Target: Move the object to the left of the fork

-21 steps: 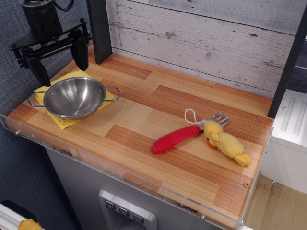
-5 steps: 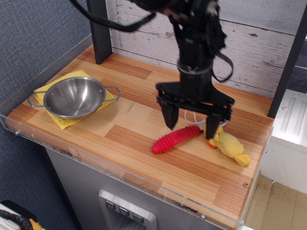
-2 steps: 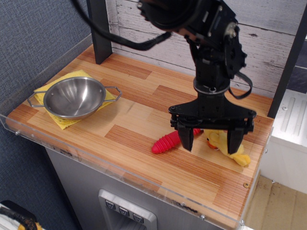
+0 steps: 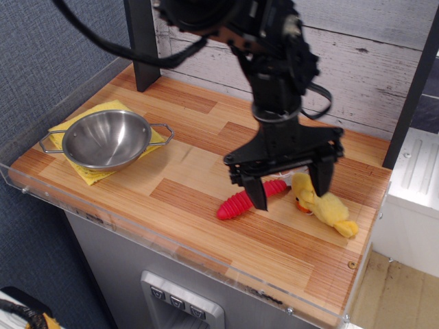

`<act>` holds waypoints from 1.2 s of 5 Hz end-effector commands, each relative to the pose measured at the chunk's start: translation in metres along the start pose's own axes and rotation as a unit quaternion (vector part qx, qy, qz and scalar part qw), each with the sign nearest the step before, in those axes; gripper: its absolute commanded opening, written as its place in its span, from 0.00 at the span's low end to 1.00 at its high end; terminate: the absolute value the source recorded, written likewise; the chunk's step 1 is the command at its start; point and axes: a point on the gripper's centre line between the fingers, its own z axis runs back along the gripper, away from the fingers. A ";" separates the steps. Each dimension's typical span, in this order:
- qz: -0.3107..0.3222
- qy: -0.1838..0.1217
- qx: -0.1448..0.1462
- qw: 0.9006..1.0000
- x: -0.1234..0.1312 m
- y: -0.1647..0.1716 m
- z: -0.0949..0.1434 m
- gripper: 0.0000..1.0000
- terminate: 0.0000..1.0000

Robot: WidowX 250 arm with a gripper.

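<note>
The small yellow plush duck [image 4: 329, 208] lies at the right of the wooden counter, its orange beak toward the fork. The fork [image 4: 236, 203] lies just left of it; its ribbed red handle shows, but its metal head is hidden behind my gripper. My gripper [image 4: 289, 188] is open and empty, hanging above the spot where fork and duck meet. Its left finger [image 4: 257, 195] is in front of the red handle. Its right finger [image 4: 321, 178] is over the duck's head.
A steel bowl [image 4: 106, 139] with two handles sits on a yellow cloth [image 4: 87, 175] at the far left. A black post [image 4: 140, 42] stands at the back left. A clear plastic lip [image 4: 171, 247] edges the counter's front, and a plank wall closes the back.
My gripper came from above the bowl at far left to over the fork and duck. In the last half second it shifted slightly left and turned. Duck and fork have not moved.
</note>
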 end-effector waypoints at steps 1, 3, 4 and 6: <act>0.113 -0.035 -0.040 0.992 -0.007 -0.003 0.011 1.00 0.00; 0.113 -0.020 -0.031 0.993 -0.016 -0.017 -0.012 1.00 0.00; 0.116 -0.019 -0.027 0.993 -0.017 -0.025 -0.024 1.00 0.00; 0.114 -0.029 -0.020 0.993 -0.015 -0.031 -0.041 0.00 0.00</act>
